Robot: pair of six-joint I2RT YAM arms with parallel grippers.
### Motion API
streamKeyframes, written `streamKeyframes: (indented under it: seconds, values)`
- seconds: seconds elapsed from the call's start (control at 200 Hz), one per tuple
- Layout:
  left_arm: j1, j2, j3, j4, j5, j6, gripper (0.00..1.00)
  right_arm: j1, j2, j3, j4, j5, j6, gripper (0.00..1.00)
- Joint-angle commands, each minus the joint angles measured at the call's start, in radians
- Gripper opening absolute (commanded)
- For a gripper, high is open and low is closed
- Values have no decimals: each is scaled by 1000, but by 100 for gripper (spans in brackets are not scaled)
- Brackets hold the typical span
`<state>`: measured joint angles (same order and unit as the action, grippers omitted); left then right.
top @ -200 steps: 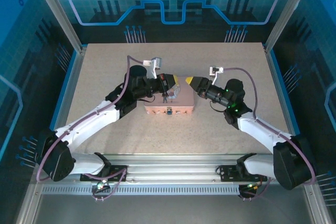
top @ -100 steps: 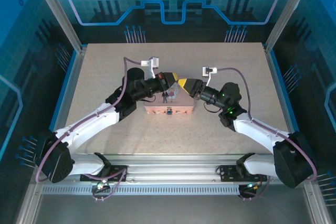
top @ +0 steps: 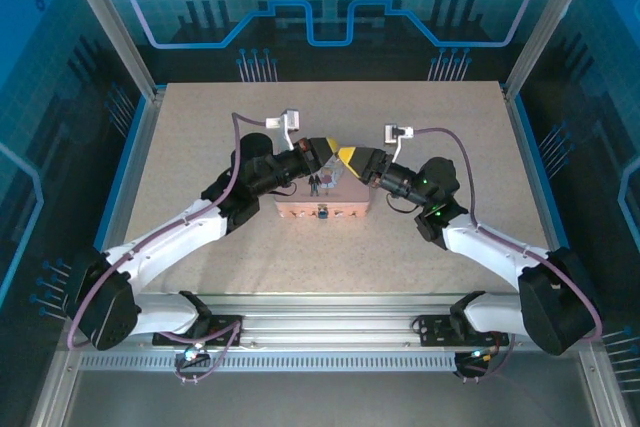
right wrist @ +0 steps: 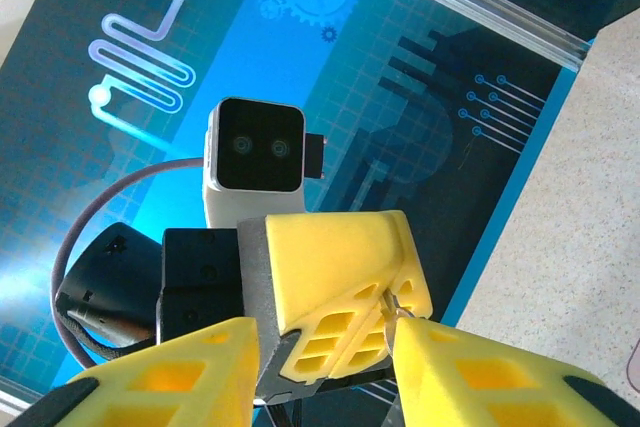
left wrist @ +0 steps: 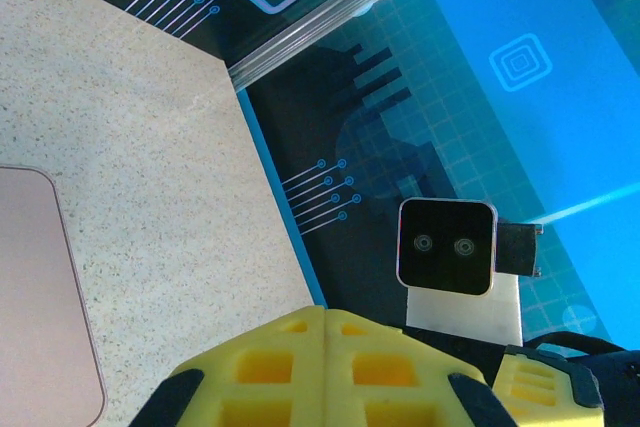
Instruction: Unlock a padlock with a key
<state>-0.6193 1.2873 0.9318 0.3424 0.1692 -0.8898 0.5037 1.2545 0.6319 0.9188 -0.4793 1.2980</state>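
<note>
Blue circuit-patterned walls [top: 330,7] ring a speckled beige surface [top: 200,137], seen from above, where a pink box [top: 340,192] lies at centre with the tiny blue padlock [top: 324,212] at the middle of its near edge. Both arms reach in over the box's far side. The left hand [top: 328,147] and right hand [top: 350,157] meet tip to tip above it, apart from the padlock. From the left wrist, the left hand's yellow pads [left wrist: 280,367] are pressed flat together. A corner of the pink box [left wrist: 40,287] lies on the surface to the left, and the other arm's camera [left wrist: 447,245] faces in from the right. From the right wrist, the right hand's fingers [right wrist: 170,372] stand partly apart, straddling the tip of the left hand [right wrist: 385,272] with nothing clamped. A thin metal sliver, the key [right wrist: 395,307], shows at that tip, just beside one right-hand finger; whether the pads pinch it cannot be told.
</note>
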Motion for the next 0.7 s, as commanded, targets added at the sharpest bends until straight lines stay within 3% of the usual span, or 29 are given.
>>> streamKeyframes:
  seconds: [0.0,0.315,0.695]
  values:
    - [-15,-45,-13,60,5,-6,0,1,-30,6,-27,48,-36,43]
    - [-20,-43,-13,83,4,-21,0,1,-30,6,-27,45,-36,42]
    - [-29,-26,-7,95,-1,-27,0,10,-15,37,-3,8,-33,24]
